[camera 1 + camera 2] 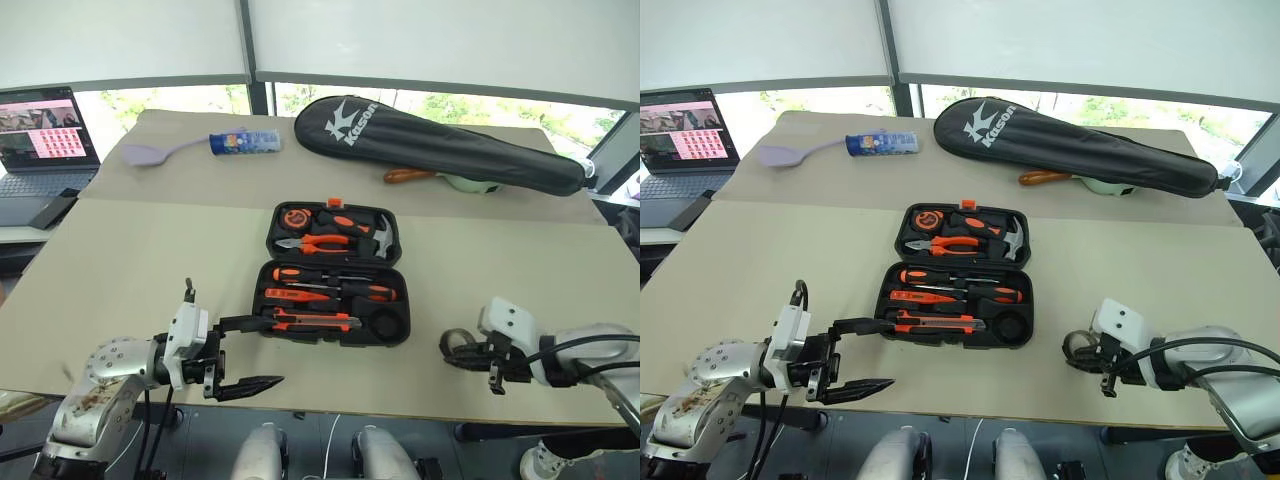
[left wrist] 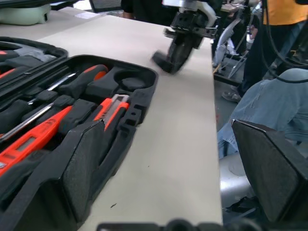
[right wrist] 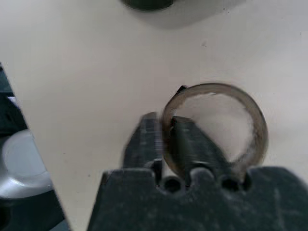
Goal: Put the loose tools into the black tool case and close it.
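Head views: the black tool case (image 1: 335,272) lies open on the counter (image 1: 140,260), its hinge line running left to right, lid half on the far side; two screwdrivers (image 1: 335,274), the orange tester screwdriver (image 1: 297,295) and the utility knife (image 1: 312,321) lie in the near half, long axes left to right; bare counter stretches to both sides of the case, and the near edge runs just below both arms; the left gripper (image 1: 250,352) has its fingers spread wide, pointing right, one finger tip touching or almost touching the case's near-left corner, the other past the counter's near edge, nothing between them; the right gripper (image 1: 452,349) sits right of the case, apart from it.

Left wrist view: the case's near wall (image 2: 103,159) lies just beside one finger (image 2: 79,171); open counter runs ahead to its edge.

Right wrist view: the right fingers (image 3: 180,139) pinch the wall of the small grey tape roll (image 3: 214,126), one inside the ring, one outside; the roll rests on the counter.
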Robot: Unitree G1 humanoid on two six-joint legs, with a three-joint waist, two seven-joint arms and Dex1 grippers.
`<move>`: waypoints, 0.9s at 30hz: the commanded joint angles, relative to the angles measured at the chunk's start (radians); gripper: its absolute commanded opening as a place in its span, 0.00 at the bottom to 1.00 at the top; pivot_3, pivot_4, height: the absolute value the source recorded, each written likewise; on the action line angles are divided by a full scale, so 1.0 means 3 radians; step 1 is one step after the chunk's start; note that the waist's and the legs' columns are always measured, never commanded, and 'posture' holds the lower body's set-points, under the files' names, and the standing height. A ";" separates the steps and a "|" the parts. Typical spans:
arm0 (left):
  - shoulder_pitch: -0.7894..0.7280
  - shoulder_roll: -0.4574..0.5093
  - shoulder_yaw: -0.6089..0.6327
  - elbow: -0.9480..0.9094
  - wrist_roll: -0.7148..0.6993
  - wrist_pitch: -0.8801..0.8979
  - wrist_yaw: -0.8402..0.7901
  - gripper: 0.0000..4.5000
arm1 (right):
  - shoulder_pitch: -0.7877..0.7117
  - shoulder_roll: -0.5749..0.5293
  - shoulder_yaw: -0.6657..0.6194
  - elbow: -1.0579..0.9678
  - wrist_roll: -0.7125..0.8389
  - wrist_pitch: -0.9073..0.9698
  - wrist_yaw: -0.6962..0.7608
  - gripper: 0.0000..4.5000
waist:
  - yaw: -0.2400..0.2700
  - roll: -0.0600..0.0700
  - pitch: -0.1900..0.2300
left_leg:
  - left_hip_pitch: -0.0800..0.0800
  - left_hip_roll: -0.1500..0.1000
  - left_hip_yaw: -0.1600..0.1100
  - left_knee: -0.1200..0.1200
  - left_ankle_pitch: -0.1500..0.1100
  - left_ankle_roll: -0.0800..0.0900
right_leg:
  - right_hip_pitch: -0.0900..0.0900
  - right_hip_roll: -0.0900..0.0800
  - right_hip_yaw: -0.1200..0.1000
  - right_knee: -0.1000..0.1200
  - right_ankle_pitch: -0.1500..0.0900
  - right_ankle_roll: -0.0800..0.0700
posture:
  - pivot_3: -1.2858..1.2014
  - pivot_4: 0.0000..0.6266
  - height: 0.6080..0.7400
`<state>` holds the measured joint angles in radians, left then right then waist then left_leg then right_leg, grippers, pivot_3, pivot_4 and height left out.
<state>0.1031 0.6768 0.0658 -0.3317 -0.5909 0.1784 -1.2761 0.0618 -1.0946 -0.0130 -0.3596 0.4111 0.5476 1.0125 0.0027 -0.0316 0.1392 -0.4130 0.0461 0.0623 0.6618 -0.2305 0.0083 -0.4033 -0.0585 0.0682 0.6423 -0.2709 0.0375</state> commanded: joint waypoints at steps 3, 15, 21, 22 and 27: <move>0.0110 -0.0104 0.0088 -0.0236 -0.0159 -0.0003 0.0162 1.00 | 0.0020 -0.0033 -0.0318 -0.0140 0.0229 -0.0182 0.0385 0.00 | -0.0003 0.0001 0.0000 | 0.0000 0.0000 0.0000 0.0000 0.0000 0.0000 | 0.0000 0.0000 0.0000 0.0000 0.0000 0.0000 | 0.52 0.24 1.00; 0.0147 -0.0120 0.0061 -0.0266 -0.0149 -0.0011 0.0276 1.00 | -0.1455 0.0597 0.0792 -0.0093 0.0146 0.0532 0.0197 0.00 | -0.0042 -0.0004 0.0003 | 0.0014 0.0005 0.0001 0.0006 0.0001 -0.0001 | 0.0007 0.0005 0.0002 0.0010 0.0004 -0.0005 | 0.52 0.24 1.00; 0.0111 -0.0087 0.0143 -0.0163 -0.0117 -0.0073 0.0286 1.00 | -0.1811 0.0674 0.1214 0.0178 -0.0115 0.0678 0.0339 0.00 | -0.0048 -0.0004 0.0003 | 0.0008 0.0003 0.0002 0.0007 0.0001 -0.0001 | -0.0001 0.0002 0.0002 0.0012 0.0005 -0.0005 | 0.52 0.24 1.00; 0.0115 -0.0085 0.0152 -0.0153 -0.0110 -0.0084 0.0283 1.00 | -0.1836 0.0662 0.1244 0.0193 -0.0126 0.0700 0.0376 0.00 | -0.0050 -0.0004 0.0003 | 0.0008 0.0004 0.0002 0.0006 0.0001 -0.0001 | -0.0001 0.0003 0.0002 0.0012 0.0005 -0.0005 | 0.52 0.24 1.00; 0.0121 -0.0093 0.0199 -0.0117 -0.0082 -0.0116 0.0303 1.00 | -0.1995 0.0597 0.1422 0.0189 -0.0097 0.1097 0.0565 0.00 | -0.0052 -0.0003 0.0004 | 0.0009 0.0005 0.0002 0.0006 0.0001 -0.0001 | 0.0000 0.0003 0.0001 0.0013 0.0005 -0.0006 | 0.52 0.24 1.00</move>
<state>0.1393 0.6426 0.0994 -0.3627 -0.6193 0.1706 -1.1890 -0.5121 -0.8848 0.3883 -0.2854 0.3753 0.8113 1.1373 -0.0128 -0.0325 0.1403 -0.4104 0.0474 0.0629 0.6637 -0.2303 0.0080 -0.4035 -0.0577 0.0686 0.6464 -0.2694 0.0357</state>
